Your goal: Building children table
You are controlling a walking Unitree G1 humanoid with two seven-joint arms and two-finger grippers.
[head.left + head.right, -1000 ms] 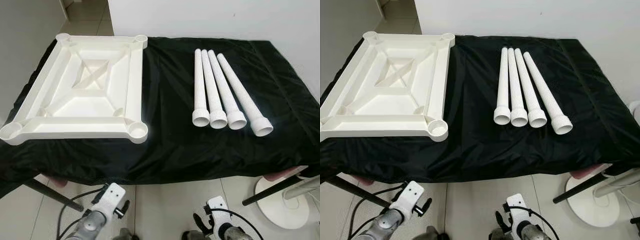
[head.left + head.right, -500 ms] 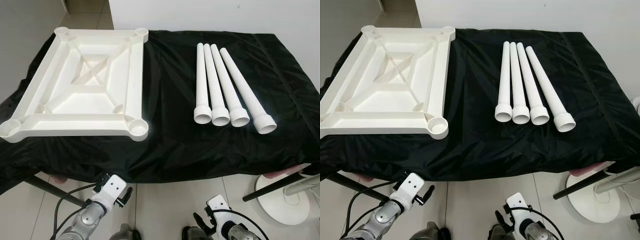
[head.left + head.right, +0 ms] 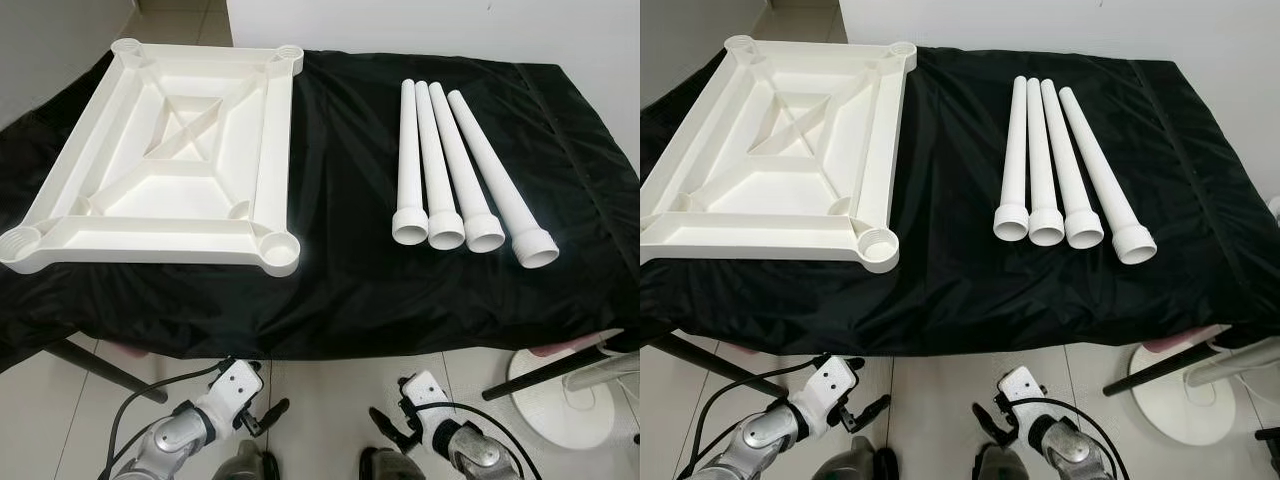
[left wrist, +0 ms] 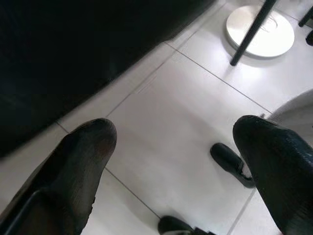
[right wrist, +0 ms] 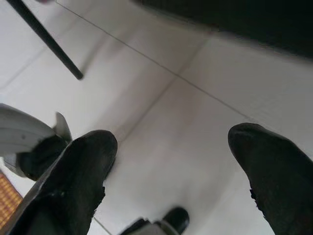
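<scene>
The white tabletop (image 3: 165, 165) lies upside down in the upper left of the frame on the counter (image 3: 340, 290), which is draped in black cloth; its ribbed underside faces up, with a round socket at each corner. In the upper right of the frame four white legs (image 3: 455, 180) lie side by side on the cloth, touching or nearly so, wide collared ends toward the near edge, well apart from the tabletop. Below the counter edge, over the pale tiled floor (image 4: 176, 127), the left end effector (image 4: 176, 142) and the right end effector (image 5: 171, 147) hang low, each with its two black fingers spread apart and empty.
</scene>
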